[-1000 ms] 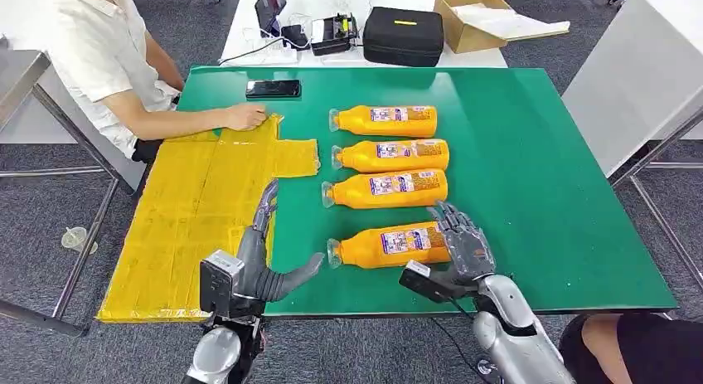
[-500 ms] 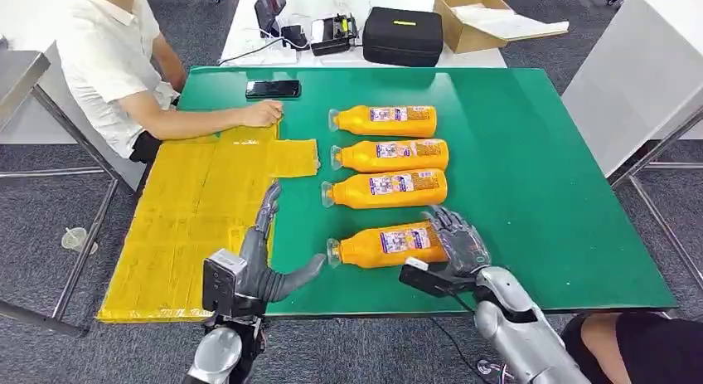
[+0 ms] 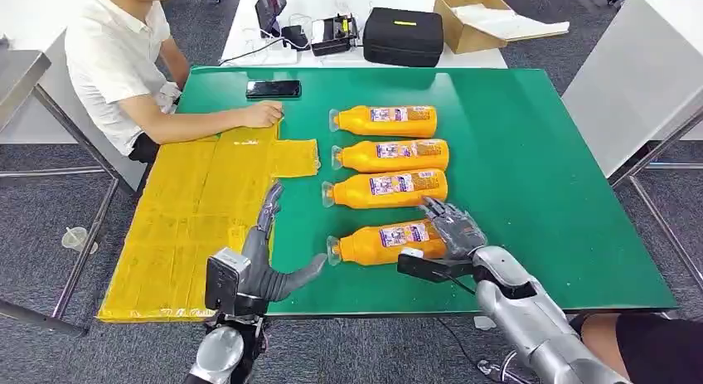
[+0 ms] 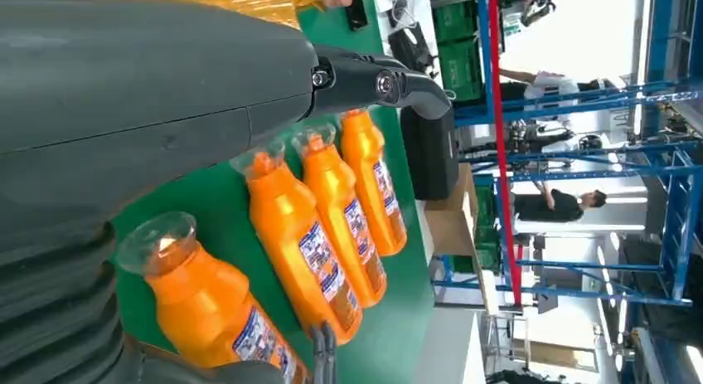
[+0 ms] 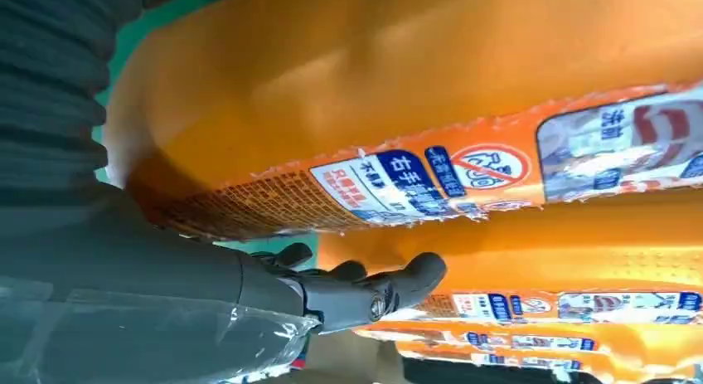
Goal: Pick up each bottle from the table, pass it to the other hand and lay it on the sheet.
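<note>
Nearest the desk (image 3: pixel 539 152) edge lies an orange bottle (image 3: pixel 381 243), label up, right hand (image 3: pixel 452 228) fingers draped over its base. Left hand (image 3: pixel 269 264) hovers wide open beside the yellow sheet (image 3: pixel 191 218).

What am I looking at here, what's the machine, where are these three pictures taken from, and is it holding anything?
It is a humanoid robot with two silver arms. The wide picture looks down from its head; the other two come from cameras at its wrists, so they look turned. On the green table four orange bottles lie in a row beside a yellow sheet. The right hand reaches over the base end of the nearest bottle, which lies on the table, not lifted. The left hand is open, holding nothing. A seated person's hand rests on the sheet's far edge.
</note>
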